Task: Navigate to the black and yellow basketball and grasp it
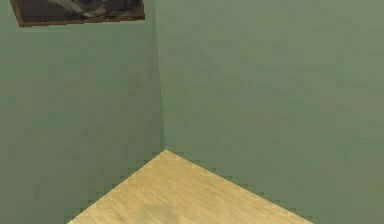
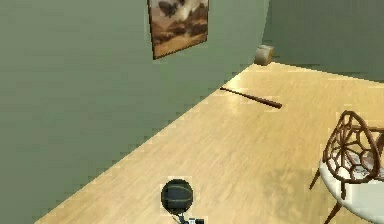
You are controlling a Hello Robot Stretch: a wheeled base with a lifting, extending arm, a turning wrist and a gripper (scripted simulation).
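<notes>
A dark round ball (image 2: 177, 194) shows low in the arm side view, just left of the middle, over the light wood floor (image 2: 240, 150); I see no yellow on it. Right under it, at the bottom edge, a small dark and white part looks like the end of my gripper (image 2: 186, 217). The ball sits at or in front of that end, so I cannot tell whether the gripper holds anything.
The forward view faces a green wall corner (image 1: 160, 100) close ahead, with a framed picture (image 1: 80, 10) at the top left. In the arm side view are another framed picture (image 2: 178, 25), a thin dark stick (image 2: 250, 96), a beige cylinder (image 2: 264, 55) and a brown lattice chair (image 2: 352, 155).
</notes>
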